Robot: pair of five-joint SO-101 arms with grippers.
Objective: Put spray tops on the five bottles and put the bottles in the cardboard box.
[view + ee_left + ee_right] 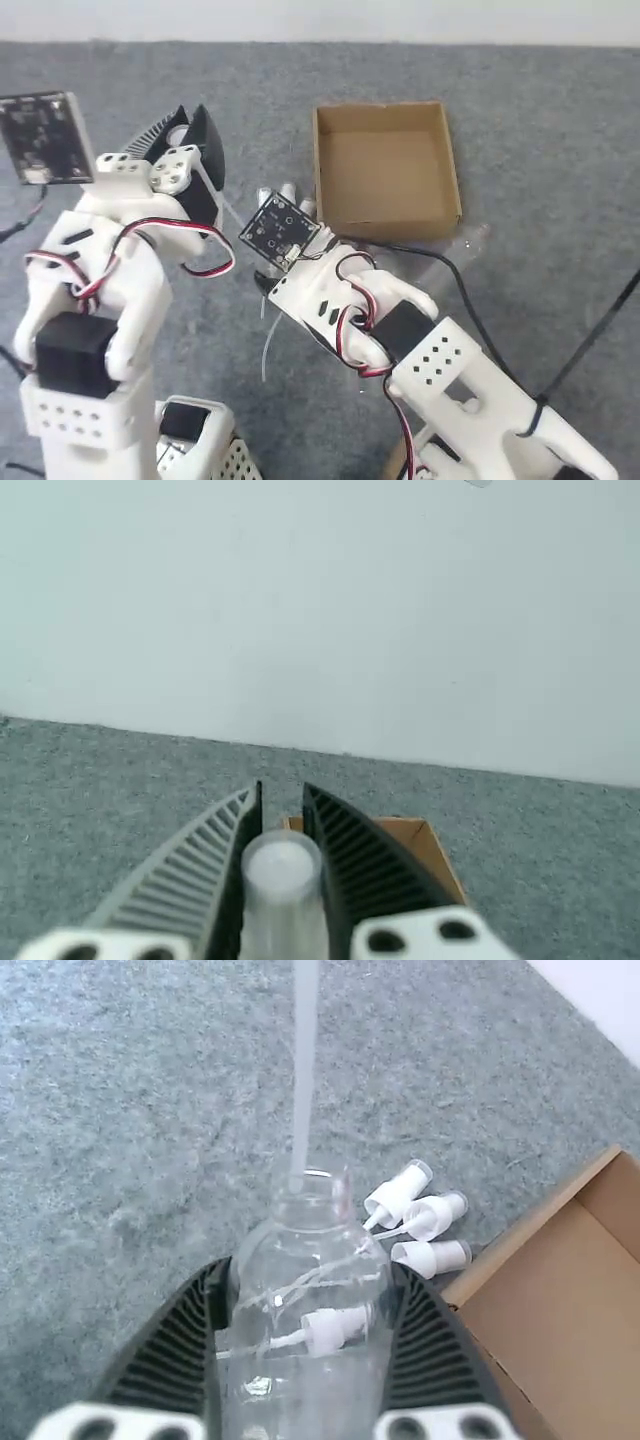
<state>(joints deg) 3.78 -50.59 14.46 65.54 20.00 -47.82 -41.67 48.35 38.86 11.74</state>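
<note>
— Closest up, what is that?

— A clear bottle (290, 1260), gripped on both sides by the right hand (307, 1270), which is closed snugly against the bottle's walls. The open neck points away from the wrist.

— Anything at the neck?

— A thin pale tube (302, 1080) runs straight to the opening from farther out. I cannot tell whether its end is inside. Through the clear wall a white spray top (330, 1328) shows, trailing a fine tube of its own. It may be inside the bottle or behind it; I can't say which.

— And past the bottle?

— Just beyond the tip of the hand, three spray tops (437, 1215) lie bunched together on the grey desk (120, 1110). Right beside them, off to one side of the hand, the cardboard box (565, 1305) sits with its top open, one corner toward the tops.

— The other arm?

— The left hand (282, 795) is clamped on a pale round piece (280, 875), and I cannot tell whether that is a spray top. A corner of the box shows beyond this hand's tip. In the high view the left hand is well apart from the right hand, on the side away from the box.
</note>
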